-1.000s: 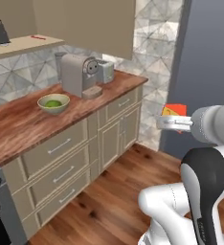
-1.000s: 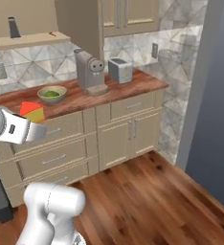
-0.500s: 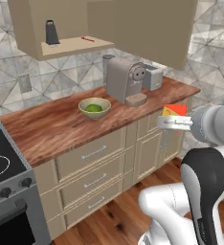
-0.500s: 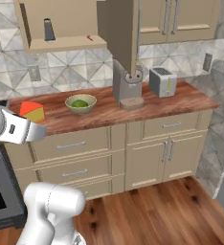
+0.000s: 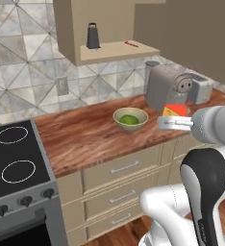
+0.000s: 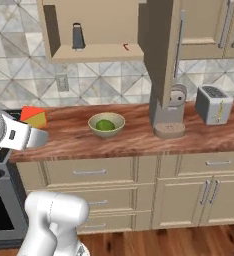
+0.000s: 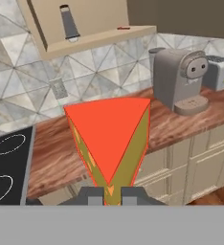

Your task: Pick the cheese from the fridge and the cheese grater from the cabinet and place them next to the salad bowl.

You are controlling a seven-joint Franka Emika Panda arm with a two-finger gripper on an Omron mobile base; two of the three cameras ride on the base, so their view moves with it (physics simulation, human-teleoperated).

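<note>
Item 1, cheese [image 7: 109, 139]: a wedge, red-orange face toward my hand camera, yellow side face to its right. Its long axis runs along my reach, the narrow tip down between my jaws [image 7: 111, 193] and the broad end pointing away. My jaws are pinched narrow on that tip. The wedge hangs in the air off the table's front edge, not touching the wood. In the left base view the cheese [image 5: 174, 111] is partly cut off by my wrist.

Item 2, salad bowl [image 6: 106, 123]: stands on the table [image 6: 134, 137] about midway between front edge and back wall, greens inside. Bare wood lies on both sides of it, wider toward the stove [image 5: 13, 168].

Item 3, cheese grater [image 6: 77, 36]: upright on the shelf of the open cabinet [image 6: 96, 50], long axis vertical, handle at top. A thin red utensil [image 6: 125, 47] lies well apart on the same shelf.

Item 4, coffee machine [image 6: 170, 112] and toaster [image 6: 213, 104]: toward the table's right end, back half; the hanging cabinet door hides the machine's upper part in the right base view.
</note>
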